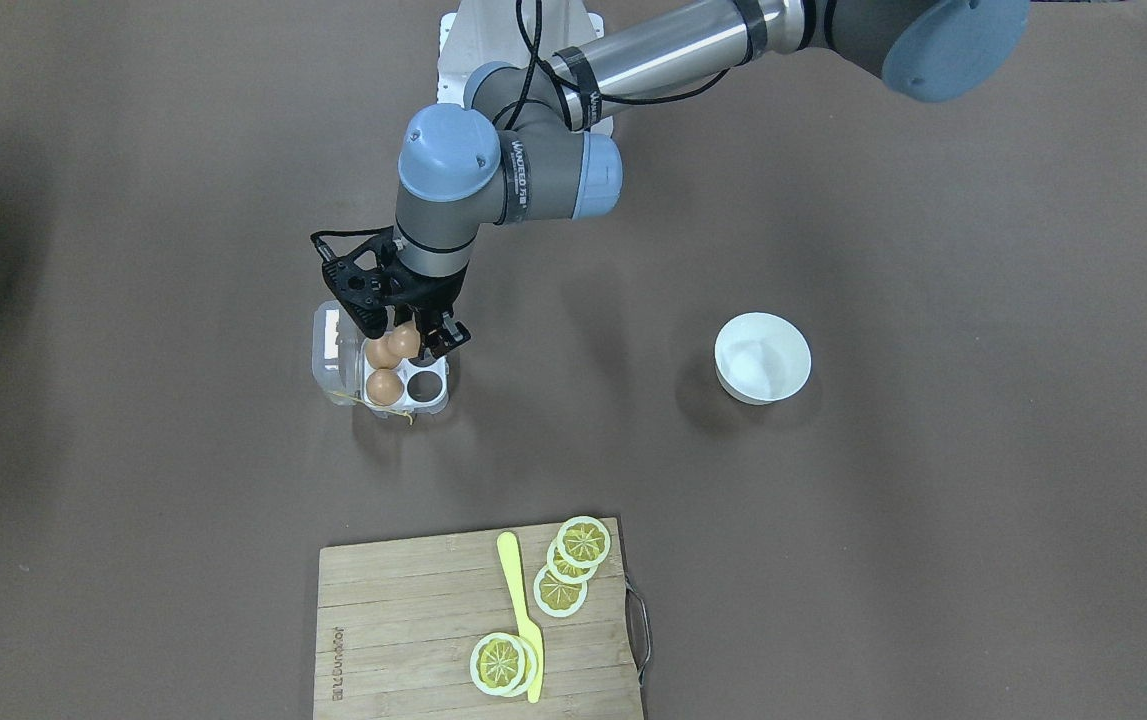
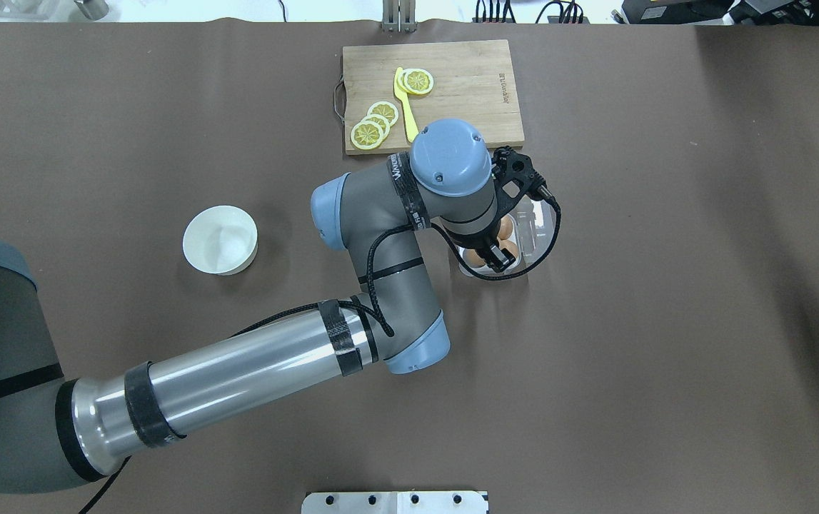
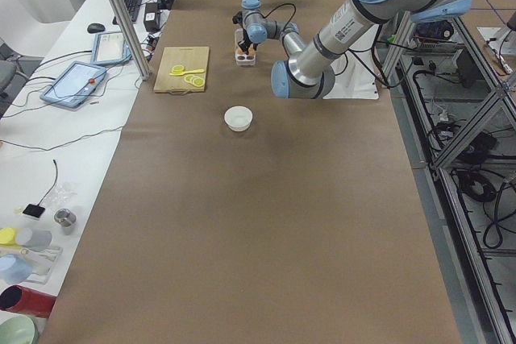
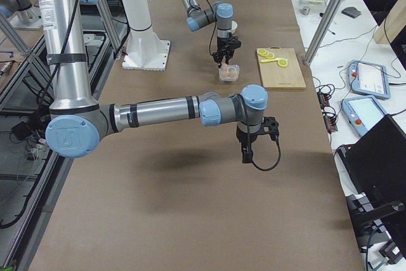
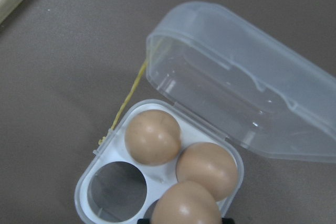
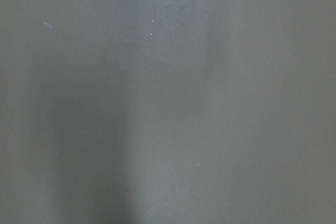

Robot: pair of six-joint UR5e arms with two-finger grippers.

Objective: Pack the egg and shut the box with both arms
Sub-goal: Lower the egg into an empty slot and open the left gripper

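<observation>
- Closest to the left wrist camera, the egg (image 5: 186,203) is hanging in the left gripper (image 1: 411,335), whose fingers are clamping it from both sides.
- It is hovering just over the box (image 5: 113,148), above the free cell beside the two other eggs (image 5: 153,136). A second empty cell (image 5: 115,190) is gaping next to it.
- By my reckoning the packing step is under way, since the egg is not looking seated yet.
- As I see it, the next move is calling for a slow, straight lowering into that cell, then a release that avoids nudging the neighbours.
- With the lid (image 5: 247,77) lying thrown back, closing is waiting its turn.
- Well apart from the box, the right gripper (image 4: 246,150) is hanging over the table (image 4: 190,207). I cannot tell whether its fingers are parted.
</observation>
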